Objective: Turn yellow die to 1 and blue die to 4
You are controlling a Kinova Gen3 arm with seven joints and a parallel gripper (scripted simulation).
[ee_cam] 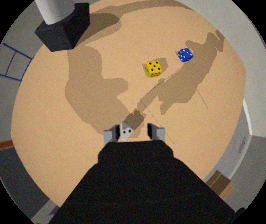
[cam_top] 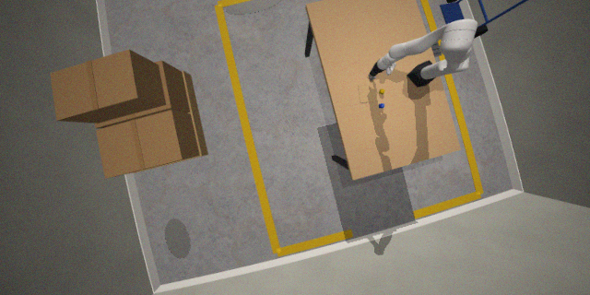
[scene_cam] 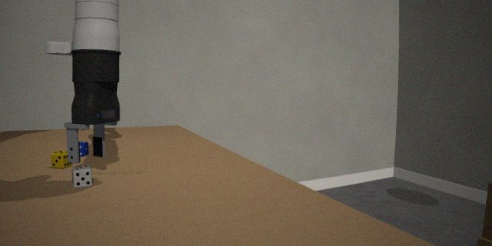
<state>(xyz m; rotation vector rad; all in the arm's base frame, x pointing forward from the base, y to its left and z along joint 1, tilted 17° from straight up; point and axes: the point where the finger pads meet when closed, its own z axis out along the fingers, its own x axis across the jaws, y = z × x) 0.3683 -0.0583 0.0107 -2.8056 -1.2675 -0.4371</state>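
Observation:
The yellow die (cam_top: 382,91) (scene_cam: 61,160) (ee_cam: 154,68) lies flat on the table beside the mat, with 5 on top in the wrist view. The blue die (cam_top: 382,106) (scene_cam: 83,149) (ee_cam: 185,54) lies beyond it, off the mat; its top number is too small to tell. The white die (scene_cam: 82,177) (ee_cam: 127,131) shows 5 on its side facing the exterior camera; a finger partly hides it in the wrist view. The thin, wood-coloured mat (cam_top: 363,94) (ee_cam: 181,117) lies flat, partly in shadow. My gripper (cam_top: 371,77) (scene_cam: 86,158) (ee_cam: 133,129) is open and empty, above the table near the white die.
The wooden table (cam_top: 369,23) (scene_cam: 215,200) (ee_cam: 44,130) carries the dice and mat. The arm's black base (cam_top: 419,75) (ee_cam: 64,30) stands on the side beyond the yellow die. Cardboard boxes (cam_top: 115,88) (ee_cam: 220,184) stand on the floor, away from the table.

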